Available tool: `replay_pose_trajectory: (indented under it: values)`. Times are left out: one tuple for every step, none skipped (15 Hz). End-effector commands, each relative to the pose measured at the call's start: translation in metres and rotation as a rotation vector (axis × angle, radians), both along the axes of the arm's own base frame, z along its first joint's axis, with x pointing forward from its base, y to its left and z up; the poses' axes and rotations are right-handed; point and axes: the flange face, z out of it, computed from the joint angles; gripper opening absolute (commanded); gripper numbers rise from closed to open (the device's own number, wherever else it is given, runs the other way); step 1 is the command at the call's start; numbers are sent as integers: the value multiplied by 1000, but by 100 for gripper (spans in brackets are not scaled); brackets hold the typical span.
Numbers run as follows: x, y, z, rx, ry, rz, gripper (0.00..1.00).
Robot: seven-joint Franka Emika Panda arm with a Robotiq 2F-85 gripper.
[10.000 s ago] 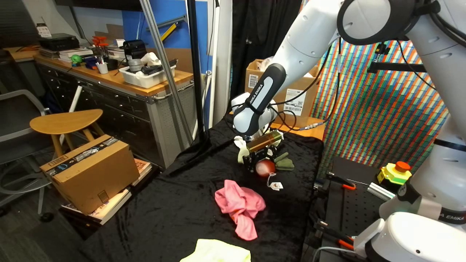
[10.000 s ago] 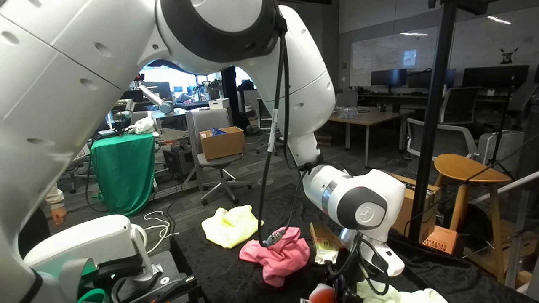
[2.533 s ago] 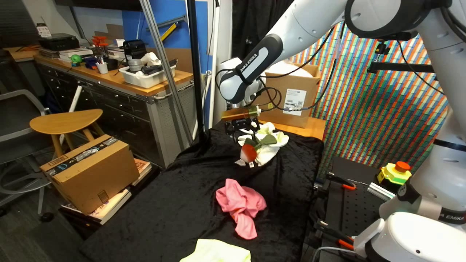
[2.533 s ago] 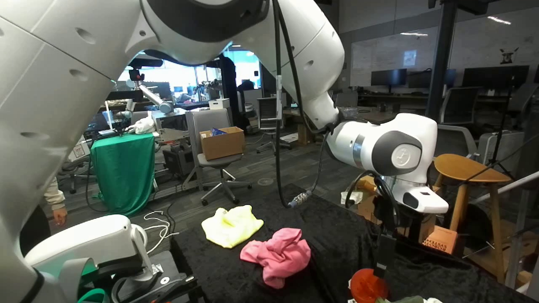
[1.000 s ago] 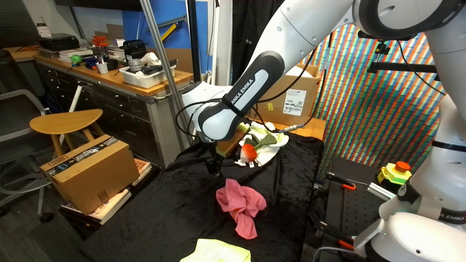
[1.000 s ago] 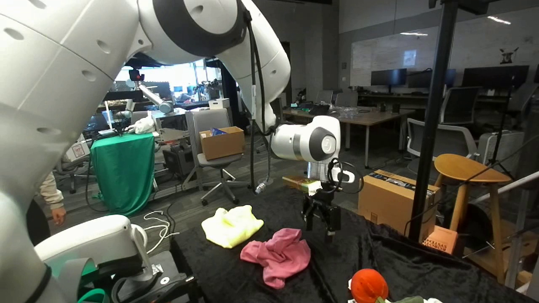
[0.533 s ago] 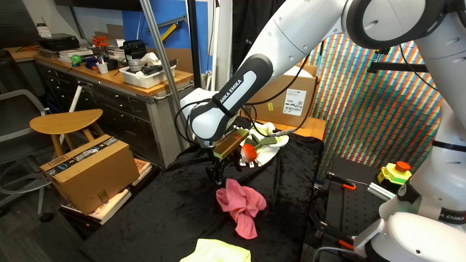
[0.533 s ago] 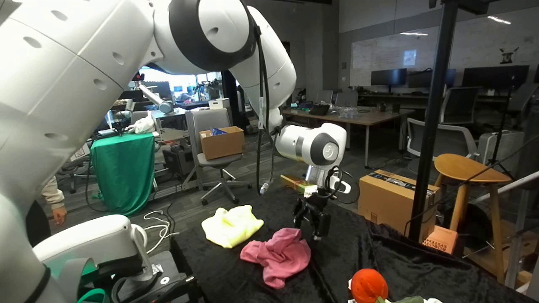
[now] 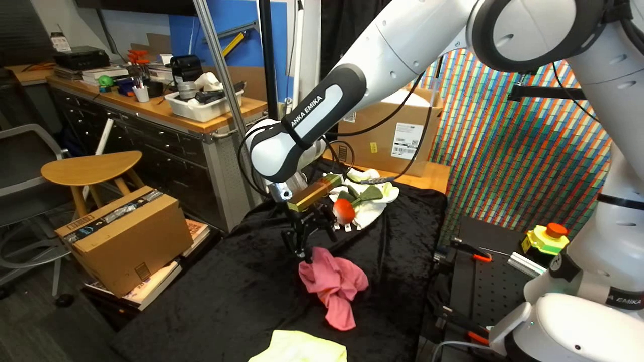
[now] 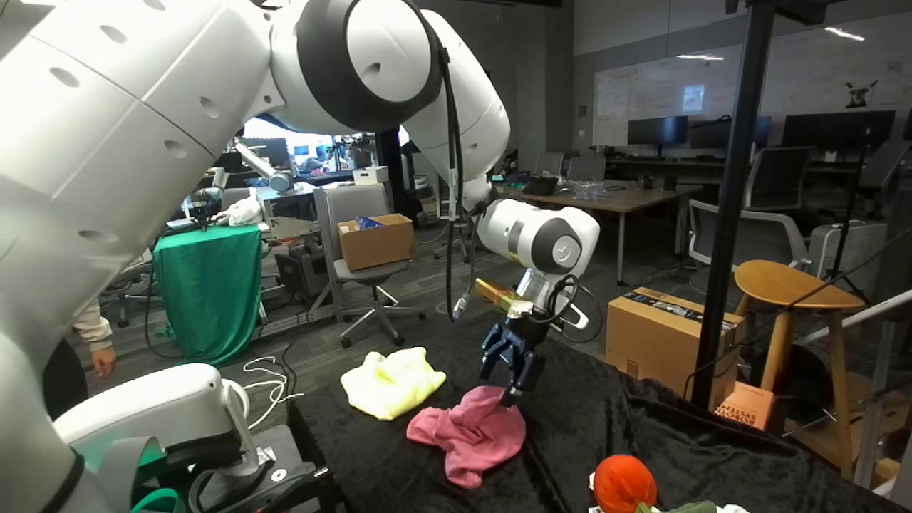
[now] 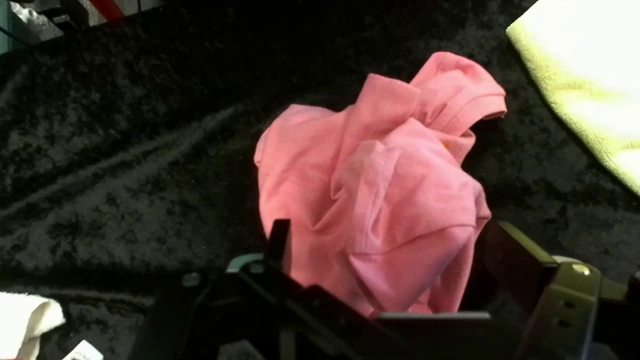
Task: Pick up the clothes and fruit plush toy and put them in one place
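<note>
The pink-red garment (image 9: 332, 284) lies crumpled on the black cloth. My gripper (image 10: 499, 387) is open and tilted above its edge; in the wrist view the fingers (image 11: 280, 242) stand on either side of the pink fabric (image 11: 385, 200). One fingertip reaches the garment in both exterior views, though contact is hard to judge. A pale yellow-green garment (image 10: 392, 382) lies apart, nearer the robot's base. The fruit plush toy (image 9: 344, 211), red with dark green leaves, rests against a heap of white and cream clothes (image 9: 370, 213), partly hidden behind the arm.
A black velvety cloth (image 9: 241, 296) covers the table. Behind the pale heap stands a large cardboard box (image 9: 402, 136). A dark post (image 10: 727, 199) and another cardboard box (image 10: 670, 342) stand beyond the table's edge. Cables (image 9: 251, 166) loop around the wrist.
Over the last second my gripper has tilted and moved over the pink-red garment's edge, staying open. Ten seconds ago it was at the toy, which now lies by the pale heap.
</note>
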Motion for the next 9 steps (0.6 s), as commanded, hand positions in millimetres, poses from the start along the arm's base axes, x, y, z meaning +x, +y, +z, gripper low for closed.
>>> replay_pose_trajectory:
  values:
    - [5,9,-9,56,45,-12,100]
    - [4,12,-11,62,52,-13,100]
    - [3,15,-14,71,58,-15,100]
    - [2,17,-18,77,64,-20,100]
    - [1,19,-21,84,71,-24,100]
    - [-1,21,-23,89,77,-26,100]
    - [-2,22,-25,89,83,-28,100]
    - [-4,22,-28,88,90,-24,100]
    - [-5,22,-28,86,96,-22,100]
